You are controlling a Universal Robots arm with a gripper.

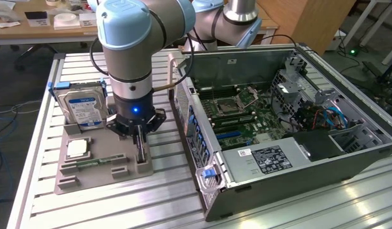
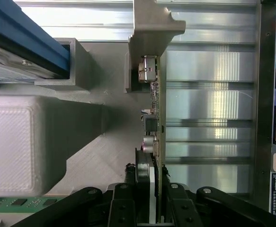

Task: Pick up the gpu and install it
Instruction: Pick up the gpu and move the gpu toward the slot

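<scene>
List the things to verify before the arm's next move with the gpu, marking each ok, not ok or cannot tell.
1. Gripper shut on the gpu: ok, no gap shows on either side.
2. Gpu standing on edge in the holder tray: ok, not yet lifted.
3. Hard drive and memory stick apart from the gripper: ok.
4. Computer case open, motherboard exposed: ok.
5. Expansion slot free for the card: cannot tell.

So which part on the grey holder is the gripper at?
The thin dark expansion card on edge between the gripper's fingers; the silver hard drive, chip and green memory stick sit apart.
</scene>
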